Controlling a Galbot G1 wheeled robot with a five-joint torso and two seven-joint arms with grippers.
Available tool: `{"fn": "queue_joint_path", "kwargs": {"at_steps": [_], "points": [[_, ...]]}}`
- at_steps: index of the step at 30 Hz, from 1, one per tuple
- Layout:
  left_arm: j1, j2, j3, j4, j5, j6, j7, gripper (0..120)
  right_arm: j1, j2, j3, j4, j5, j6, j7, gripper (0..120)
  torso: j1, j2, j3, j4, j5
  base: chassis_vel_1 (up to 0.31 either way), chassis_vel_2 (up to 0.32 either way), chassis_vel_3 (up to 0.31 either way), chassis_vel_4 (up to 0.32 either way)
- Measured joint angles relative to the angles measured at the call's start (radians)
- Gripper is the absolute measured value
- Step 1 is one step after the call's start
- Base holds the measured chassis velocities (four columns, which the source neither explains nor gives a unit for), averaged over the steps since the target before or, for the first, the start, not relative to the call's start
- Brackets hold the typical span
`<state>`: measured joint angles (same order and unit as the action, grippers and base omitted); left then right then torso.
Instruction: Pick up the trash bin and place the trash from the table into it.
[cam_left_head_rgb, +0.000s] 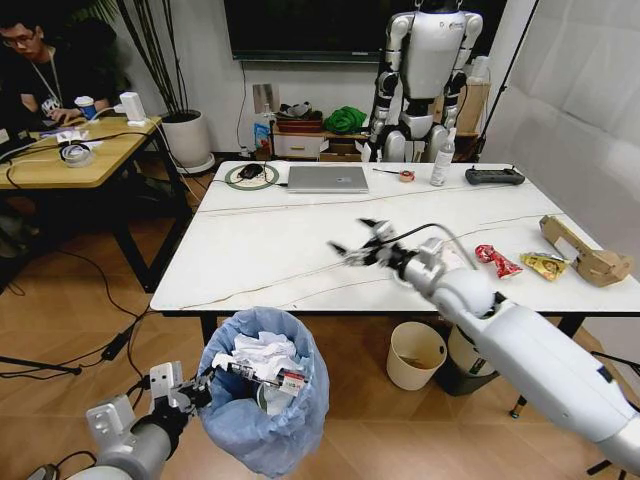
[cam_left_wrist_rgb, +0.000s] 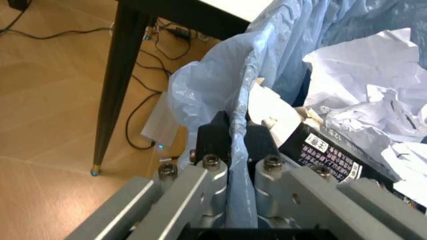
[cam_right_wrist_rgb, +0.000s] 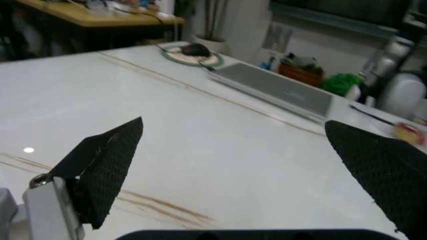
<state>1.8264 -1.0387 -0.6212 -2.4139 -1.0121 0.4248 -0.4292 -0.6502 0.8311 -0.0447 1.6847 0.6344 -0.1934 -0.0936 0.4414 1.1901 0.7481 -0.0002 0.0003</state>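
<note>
Crinkly blue-bagged trash bin (cam_left_head_rgb: 265, 400), heaped with white tissues, hung below the table (cam_left_head_rgb: 270, 250) edge, its rim pinched by the left gripper (cam_left_wrist_rgb: 233, 145). Right gripper (cam_left_head_rgb: 352, 240) hovered spread wide above bare marble.

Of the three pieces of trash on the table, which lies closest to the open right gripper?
The red wrapper: it lies nearest the right gripper, before the yellow wrapper and brown paper bag.

Clutter and furniture around the work area

A laptop (cam_left_head_rgb: 328, 178), a bottle (cam_left_head_rgb: 441, 160) and a black controller (cam_left_head_rgb: 494, 176) sit upper centre; a wooden desk (cam_left_head_rgb: 70, 155) upper left; a cream bucket (cam_left_head_rgb: 415, 354) lower centre; a humanoid robot (cam_left_head_rgb: 427, 70) top right.
</note>
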Motion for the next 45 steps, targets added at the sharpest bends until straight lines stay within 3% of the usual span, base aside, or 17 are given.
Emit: {"fn": "queue_joint_path", "kwargs": {"at_steps": [5,12,28,45], "points": [[-0.014,0.005,0.017,0.004,-0.001,0.000,-0.003,0,-0.149,-0.070,0.102,0.048,-0.004,-0.053,0.068,100,0.000,0.000,0.000,-0.0003,0.0000,0.000,0.000,0.000,0.000],[-0.023,0.012,0.026,0.007,-0.002,0.000,-0.003,0,-0.282,-0.090,0.173,0.106,0.004,-0.081,0.067,100,0.000,0.000,0.000,0.0000,0.0000,0.000,0.000,0.000,0.000],[-0.037,0.014,0.031,0.014,-0.008,0.000,-0.005,0,-0.264,-0.119,0.099,0.120,0.117,-0.112,0.052,95,0.000,0.000,0.000,0.0000,-0.0003,0.000,0.000,0.000,0.000],[-0.048,0.008,0.036,0.022,-0.013,0.001,-0.005,0,-0.146,-0.078,-0.004,0.015,0.130,-0.108,0.040,90,0.000,0.000,0.000,0.0000,-0.0003,0.000,0.000,0.000,0.000]]}}
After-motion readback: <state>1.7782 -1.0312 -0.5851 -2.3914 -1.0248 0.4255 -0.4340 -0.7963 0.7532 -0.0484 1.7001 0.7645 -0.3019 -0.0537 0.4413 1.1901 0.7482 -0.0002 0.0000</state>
